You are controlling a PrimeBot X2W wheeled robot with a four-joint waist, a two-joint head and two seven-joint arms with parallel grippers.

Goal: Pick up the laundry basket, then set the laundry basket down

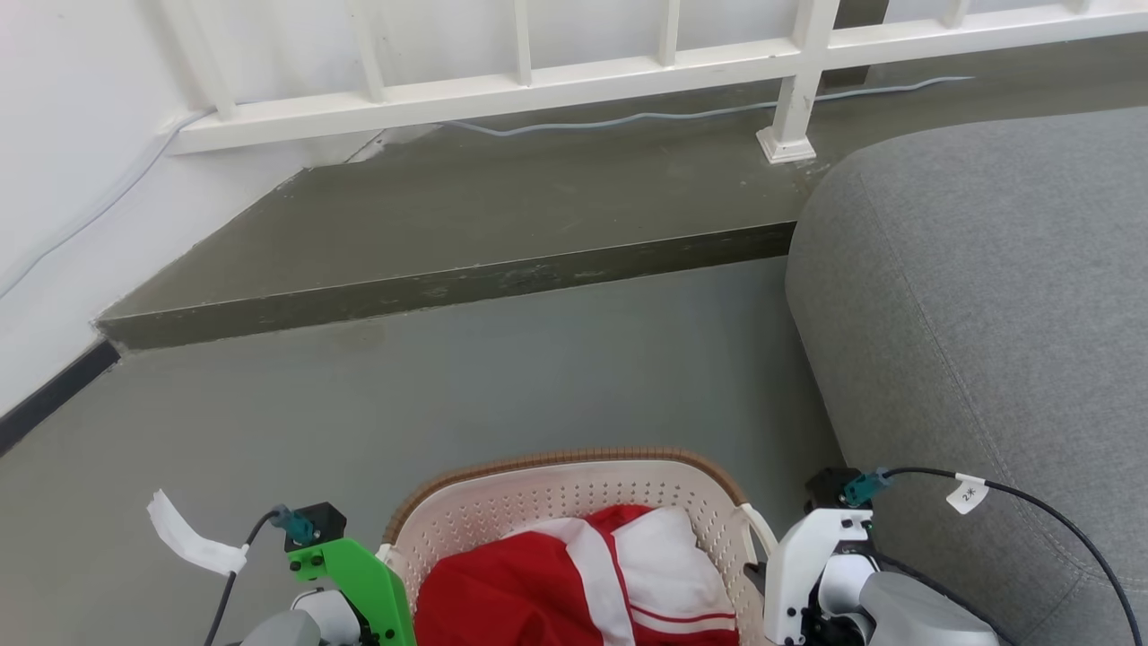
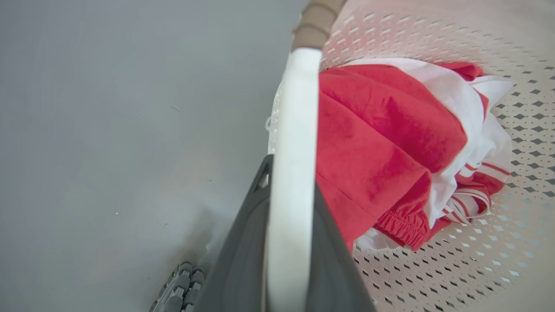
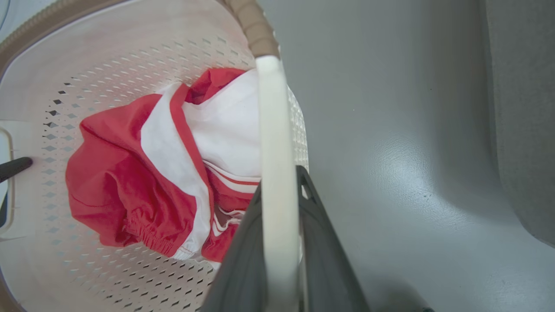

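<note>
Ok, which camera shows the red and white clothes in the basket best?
The right wrist view: the clothes lie nearly whole in the basket. The left wrist view comes close, the handle covering one edge; the head view crops them.

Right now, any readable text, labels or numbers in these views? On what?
"2米" (tiny, second character unsure): white tag on the black cable.
White tape flag: no print visible.
Laundry basket, red-and-white garment: no text.
</note>
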